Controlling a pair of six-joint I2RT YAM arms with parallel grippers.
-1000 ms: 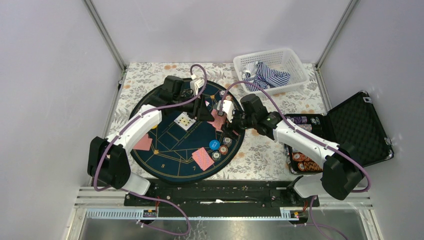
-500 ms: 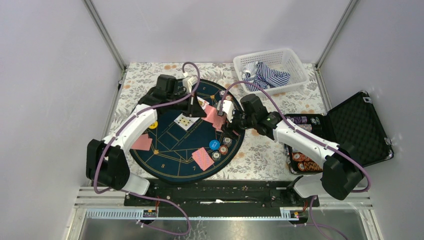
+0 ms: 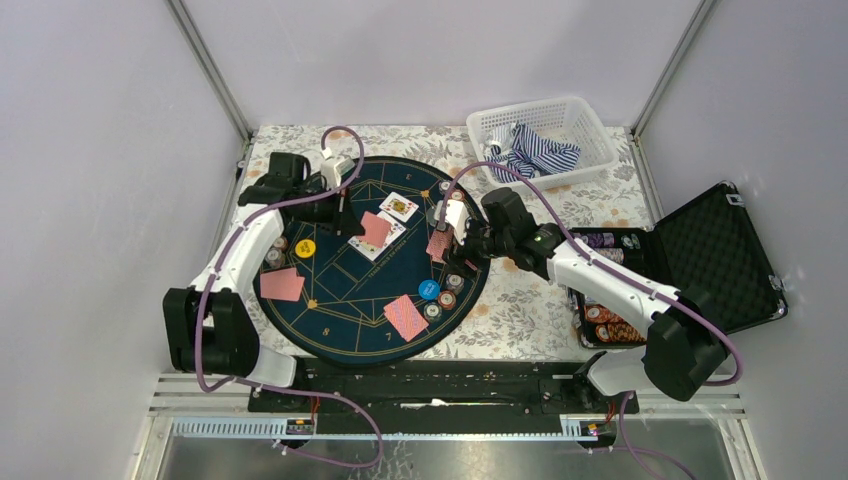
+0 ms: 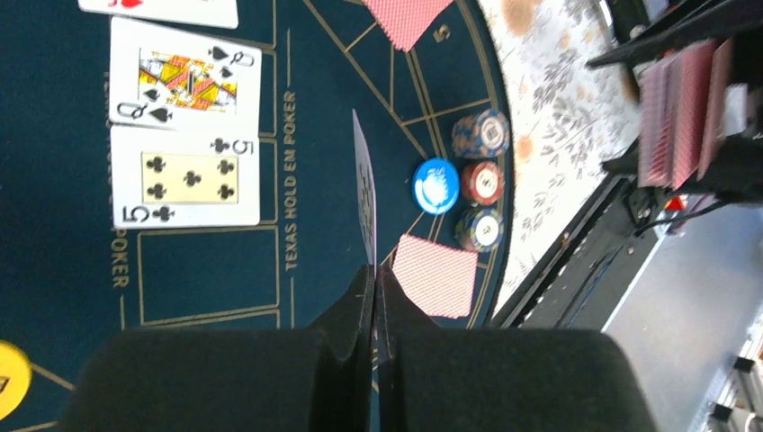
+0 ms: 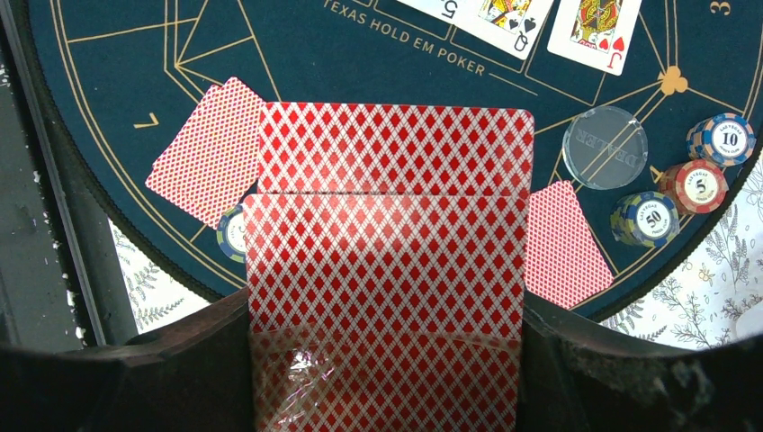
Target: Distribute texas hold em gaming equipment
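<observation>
My left gripper (image 3: 347, 214) is shut on one red-backed card (image 3: 376, 229), held over the face-up cards in the middle of the navy mat (image 3: 335, 318). The left wrist view shows this card edge-on (image 4: 364, 193) between the closed fingers. The queen of spades (image 4: 184, 76) and five of clubs (image 4: 184, 175) lie below. My right gripper (image 3: 447, 240) is shut on the deck (image 5: 387, 288) at the mat's right edge. Face-down cards (image 3: 283, 284) (image 3: 406, 317), a blue disc (image 3: 428, 289), a yellow disc (image 3: 305, 248) and chip stacks (image 3: 446, 298) lie on the mat.
A white basket (image 3: 590, 150) with striped cloth stands at the back right. An open black case (image 3: 715, 245) holding chips lies at the right. A clear dealer disc (image 5: 605, 147) and chip stacks (image 5: 698, 186) lie near the mat's rim. Chips (image 3: 275, 250) sit at the mat's left edge.
My left gripper has drawn away from the deck to the left with one card in it, now over the face-up cards. The right gripper stayed put with the deck.
</observation>
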